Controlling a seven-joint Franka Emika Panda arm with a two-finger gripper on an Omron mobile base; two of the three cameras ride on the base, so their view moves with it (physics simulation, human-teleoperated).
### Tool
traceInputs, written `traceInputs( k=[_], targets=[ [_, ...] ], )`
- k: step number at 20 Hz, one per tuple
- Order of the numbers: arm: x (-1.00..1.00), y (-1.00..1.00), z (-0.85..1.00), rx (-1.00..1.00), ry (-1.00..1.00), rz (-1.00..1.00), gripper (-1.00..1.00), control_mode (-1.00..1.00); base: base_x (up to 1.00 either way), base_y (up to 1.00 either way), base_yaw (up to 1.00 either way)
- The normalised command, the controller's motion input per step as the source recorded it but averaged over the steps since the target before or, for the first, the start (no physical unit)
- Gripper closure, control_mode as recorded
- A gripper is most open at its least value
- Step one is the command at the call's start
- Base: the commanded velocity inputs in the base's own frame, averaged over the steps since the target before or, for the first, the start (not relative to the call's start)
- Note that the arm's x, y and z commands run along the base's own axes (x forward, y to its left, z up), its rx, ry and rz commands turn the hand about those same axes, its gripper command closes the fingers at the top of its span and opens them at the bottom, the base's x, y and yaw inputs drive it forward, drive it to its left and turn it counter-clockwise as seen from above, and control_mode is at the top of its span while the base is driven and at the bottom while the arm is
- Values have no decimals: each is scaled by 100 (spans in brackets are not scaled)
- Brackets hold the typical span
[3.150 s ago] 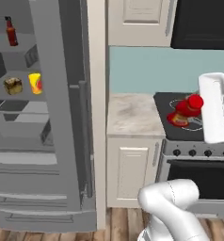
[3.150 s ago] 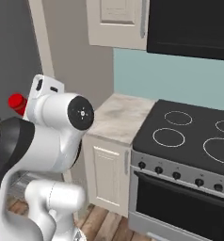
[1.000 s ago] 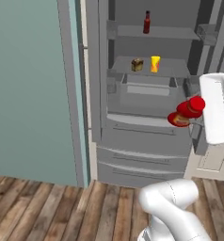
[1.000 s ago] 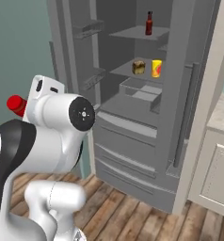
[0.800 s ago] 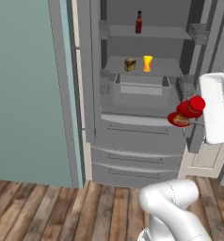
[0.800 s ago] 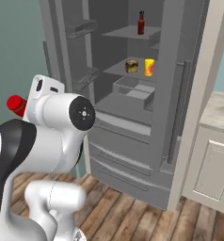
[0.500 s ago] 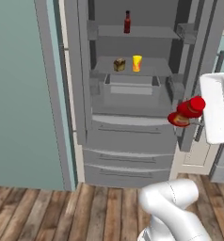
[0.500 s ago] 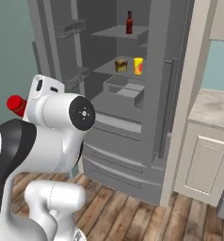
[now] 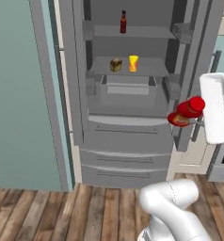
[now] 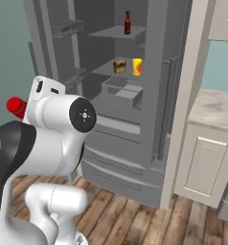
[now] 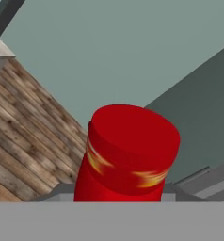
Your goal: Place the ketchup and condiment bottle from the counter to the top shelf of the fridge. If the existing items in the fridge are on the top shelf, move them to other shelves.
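The grey fridge (image 9: 128,136) stands open in front of me. A slim dark condiment bottle (image 9: 123,22) is upright on the top shelf (image 9: 147,32). One shelf lower sit the existing items, a brown lump (image 9: 116,65) and a yellow cup (image 9: 133,63). My gripper (image 9: 201,113) is shut on the ketchup (image 9: 182,115), held sideways in the air right of the fridge's drawers, cap outward. In the hand view the ketchup (image 11: 128,150) sits close up, with the fingertips hidden. From the right base view, its red cap (image 10: 15,106) pokes out behind the arm. The counter (image 10: 216,107) lies to the right.
The fridge's left door (image 9: 62,94) and right door (image 9: 198,70) both stand open and flank the shelves. A shallow grey bin (image 9: 128,87) sits below the second shelf. Cream cabinets (image 10: 202,162) are right of the fridge. Wood floor (image 9: 48,212) lies in front.
The whole picture has shifted: the base has moved, so the fridge now sits more centred. The ketchup stays in the gripper at the same spot.
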Motion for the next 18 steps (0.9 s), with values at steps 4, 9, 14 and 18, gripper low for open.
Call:
traceInputs(
  k=[4,9,14,18],
  targets=[
    [0,0,0,0,0,0,100,100,46,-21,23],
    [0,0,0,0,0,0,100,100,100,18,1],
    [0,0,0,0,0,0,100,100,100,61,-2],
    [0,0,0,0,0,0,100,100,29,32,-17]
  ],
)
